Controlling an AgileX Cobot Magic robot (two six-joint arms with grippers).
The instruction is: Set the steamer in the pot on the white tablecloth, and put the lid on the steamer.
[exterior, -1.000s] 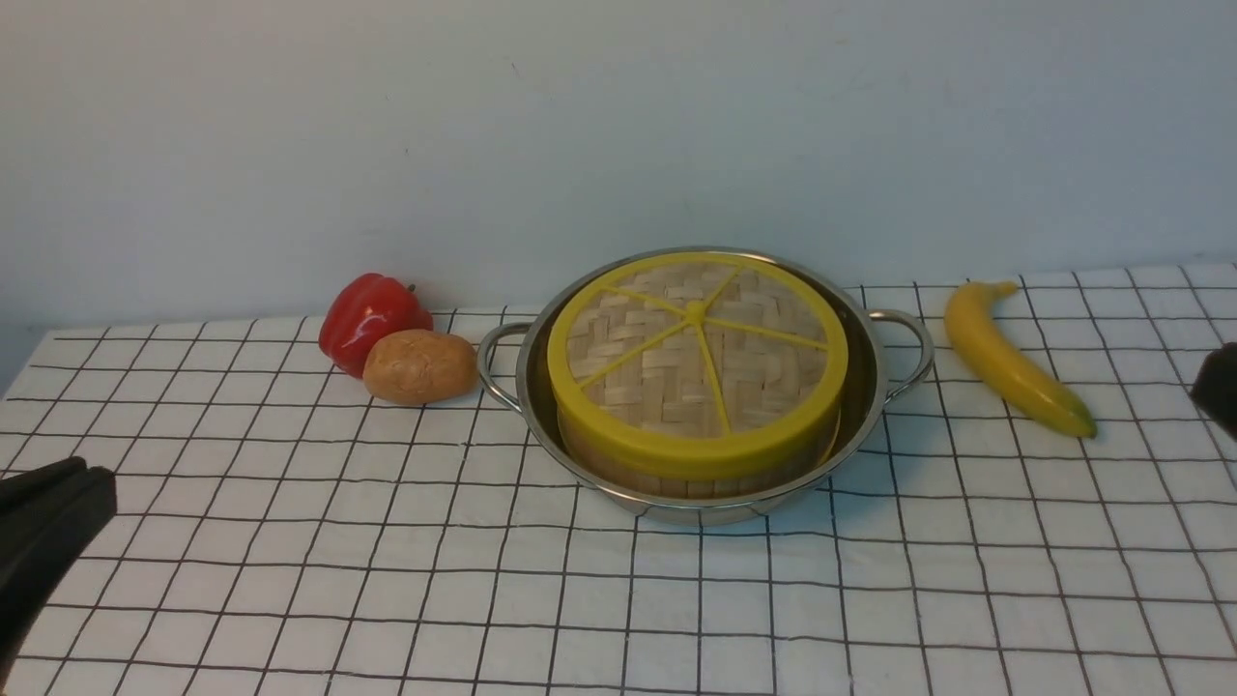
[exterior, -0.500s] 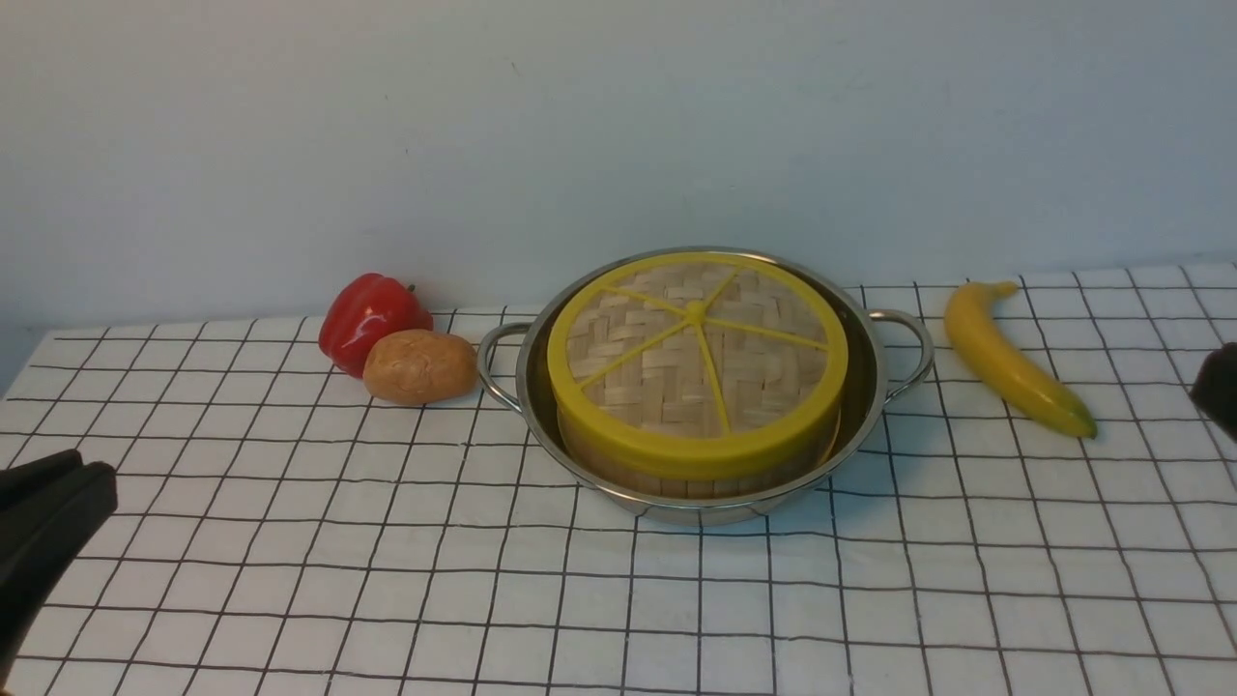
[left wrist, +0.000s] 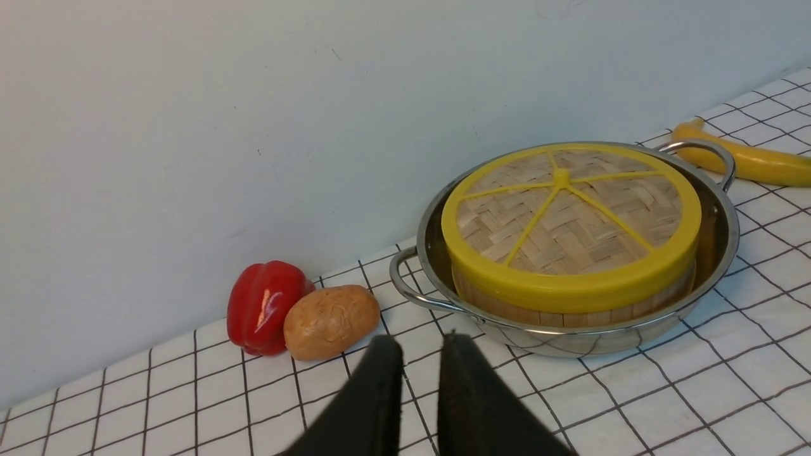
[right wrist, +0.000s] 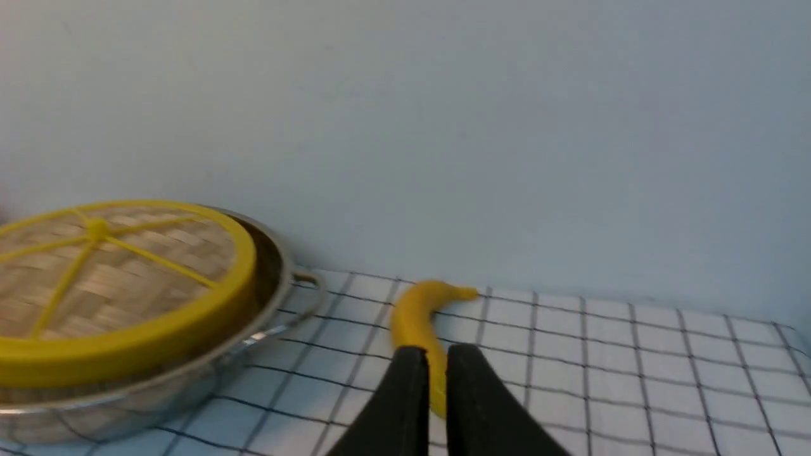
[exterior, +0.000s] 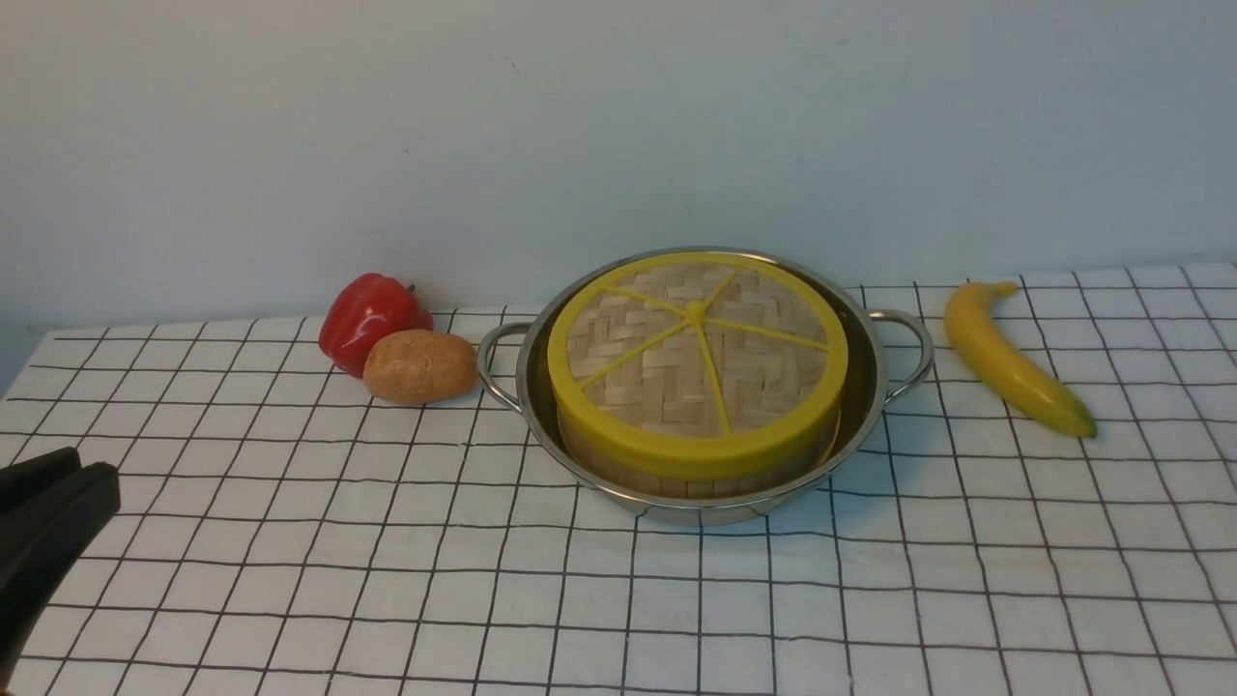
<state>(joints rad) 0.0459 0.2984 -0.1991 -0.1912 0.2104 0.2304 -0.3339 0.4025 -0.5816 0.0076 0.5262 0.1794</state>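
Front view: lid [exterior: 696, 360] on steamer [exterior: 696, 476] in pot [exterior: 875, 387], both grippers nearly closed, empty; just retreat clear, don't bump handles.

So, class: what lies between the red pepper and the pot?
A brown potato, touching the red pepper and just short of the pot handle; front view.

steamer [exterior: 696, 474]: contents hidden under lid [exterior: 698, 356] | left tool [exterior: 53, 483]: cut off by edge
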